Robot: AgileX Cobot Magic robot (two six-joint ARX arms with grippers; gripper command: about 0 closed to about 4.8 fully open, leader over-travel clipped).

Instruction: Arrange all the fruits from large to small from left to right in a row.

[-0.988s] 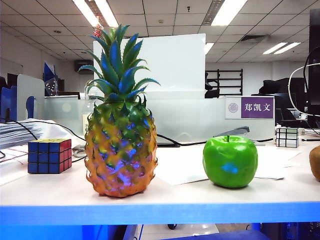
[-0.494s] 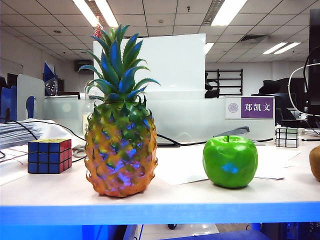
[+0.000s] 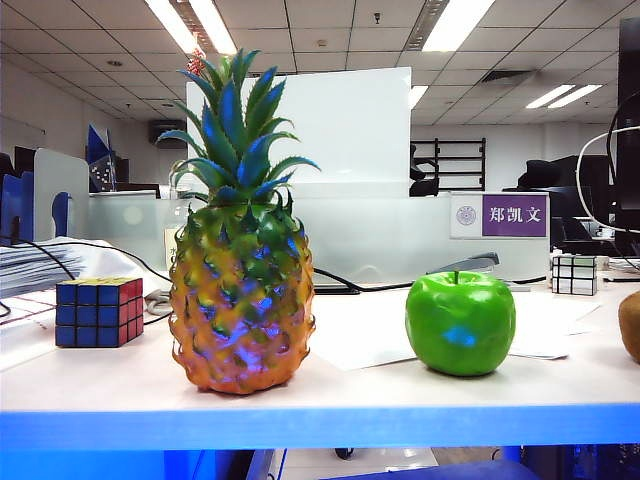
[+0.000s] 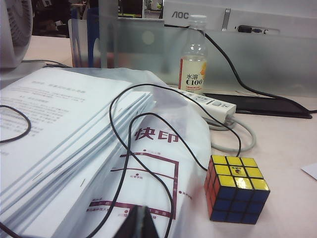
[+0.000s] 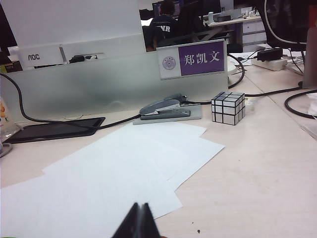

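Three fruits stand in a row near the table's front edge in the exterior view. The tall orange-yellow pineapple (image 3: 241,300) with a spiky green crown is at the left, the glossy green apple (image 3: 461,323) is right of it, and the brown kiwi (image 3: 630,325) is cut off by the right border. Neither arm shows in that view. My left gripper (image 4: 140,218) is shut and empty over a plastic bag of printed papers. My right gripper (image 5: 140,214) is shut and empty over loose white sheets. No fruit appears in either wrist view.
A multicoloured puzzle cube (image 3: 98,311) sits left of the pineapple, also the cube (image 4: 236,189) in the left wrist view, beside a paper stack (image 4: 59,134), black cable, power strip (image 4: 210,104) and bottle (image 4: 193,62). A silver cube (image 5: 228,107), stapler (image 5: 166,108) and glass partition (image 5: 99,84) stand further back.
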